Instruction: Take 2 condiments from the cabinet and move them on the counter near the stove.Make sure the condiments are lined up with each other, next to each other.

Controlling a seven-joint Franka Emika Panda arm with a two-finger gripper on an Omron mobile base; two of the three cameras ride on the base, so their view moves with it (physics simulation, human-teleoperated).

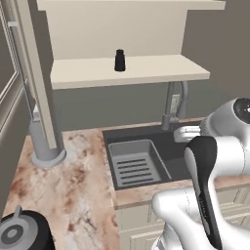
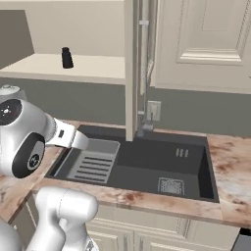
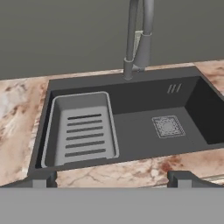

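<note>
Gaping hand (image 3: pixel 112 177) (empty), over sink (image 3: pixel 188 83) edge

Kitchen: sink (image 3: pixel 131 127), counter (image 1: pixel 73 190), cabinet (image 1: pixel 127 73).

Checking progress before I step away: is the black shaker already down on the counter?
No, the black shaker stands upright on the cabinet shelf, above the counter.

- Black shaker bottle (image 1: pixel 119 60) on the cream-beige cabinet shelf (image 1: pixel 146 71).
- Bench (image 1: pixel 68 195): pinkish-beige stone with reddish-brown marbled veins.
- Dark grey sink (image 3: pixel 183 131) holding a lighter grey ribbed tray (image 3: pixel 81 131).
- Grey metal faucet (image 3: pixel 139 39).
</note>
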